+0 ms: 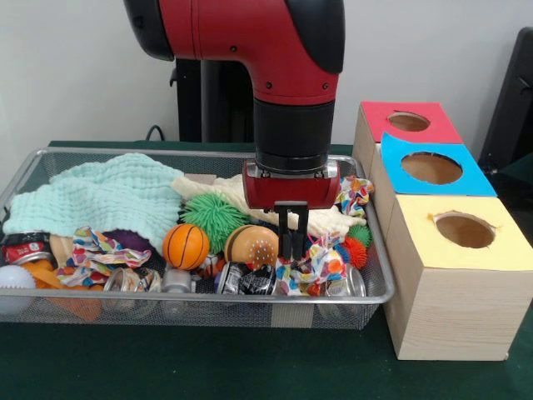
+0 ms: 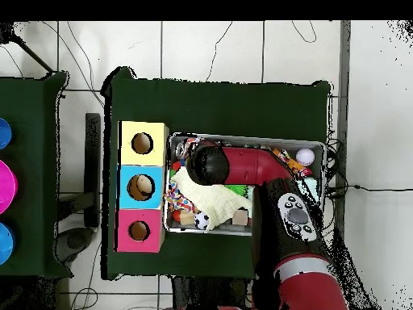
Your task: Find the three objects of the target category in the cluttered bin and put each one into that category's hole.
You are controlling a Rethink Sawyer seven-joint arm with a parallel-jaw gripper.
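Observation:
A wire mesh bin (image 1: pixel 17 179) holds a heap of mixed things: a mint cloth (image 1: pixel 108 196), a green spiky ball (image 1: pixel 212 217), a small basketball (image 1: pixel 185 246), a toy hamburger, patterned rags (image 1: pixel 321 258) and several cans (image 1: pixel 246 279). My gripper (image 1: pixel 293 250) points straight down at the bin's right part, its tips sunk into the patterned rags beside the toy hamburger. In the overhead view the arm (image 2: pixel 242 165) covers the gripper and much of the bin (image 2: pixel 324 173).
Three wooden boxes with round holes stand right of the bin: red top (image 1: pixel 408 122), blue top (image 1: pixel 431 167), yellow top (image 1: pixel 464 229). Overhead they show as yellow (image 2: pixel 142 143), blue (image 2: pixel 140 186) and pink (image 2: pixel 139 231). A white ball (image 1: pixel 12 279) lies at the bin's left corner.

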